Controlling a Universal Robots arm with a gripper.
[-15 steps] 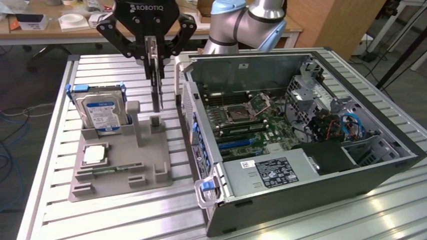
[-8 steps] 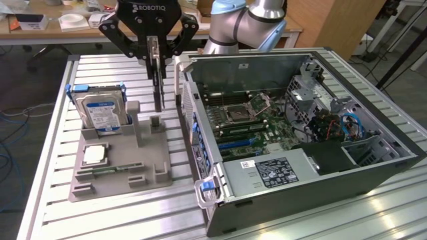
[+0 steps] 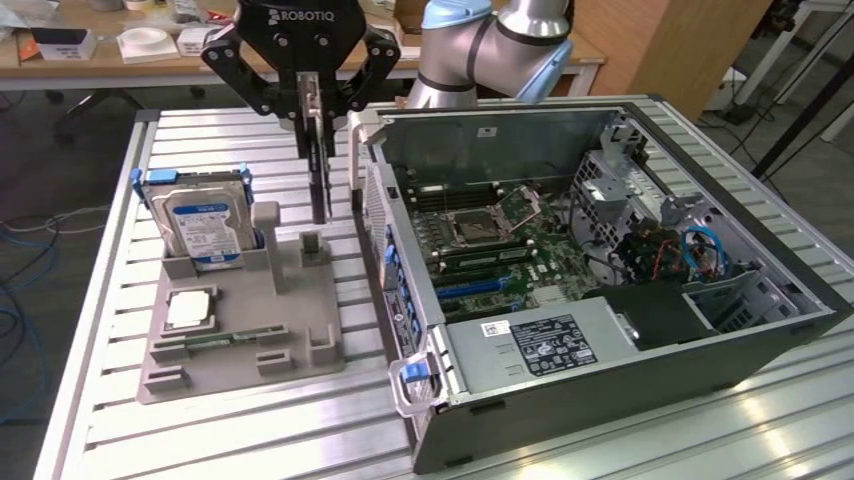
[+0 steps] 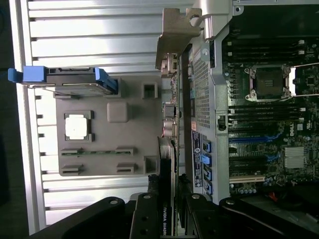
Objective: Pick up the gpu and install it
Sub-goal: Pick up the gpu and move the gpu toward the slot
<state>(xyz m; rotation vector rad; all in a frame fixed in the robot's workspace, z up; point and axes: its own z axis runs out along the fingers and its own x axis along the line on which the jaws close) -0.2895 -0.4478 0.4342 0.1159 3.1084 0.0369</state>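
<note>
Exterior view: I've got the gripper (image 3: 316, 108) pinching the gpu (image 3: 320, 170) by its top edge. The card hangs upright and edge-on over the grey tray (image 3: 247, 330), between the hard drive (image 3: 203, 228) and the open case (image 3: 601, 300). Everything sits on a ribbed aluminium table (image 3: 227, 430), with a wooden desk (image 3: 107, 70) behind and cables (image 3: 34, 225) on the floor at the exterior view's left.

Wrist view: the fingers (image 4: 144, 219) clamp both faces of the gpu (image 4: 167, 164), its silver bracket (image 4: 175, 35) at the far end just beside the case wall (image 4: 199, 89), with the tray (image 4: 134, 114) and table slats (image 4: 94, 40) below.
</note>
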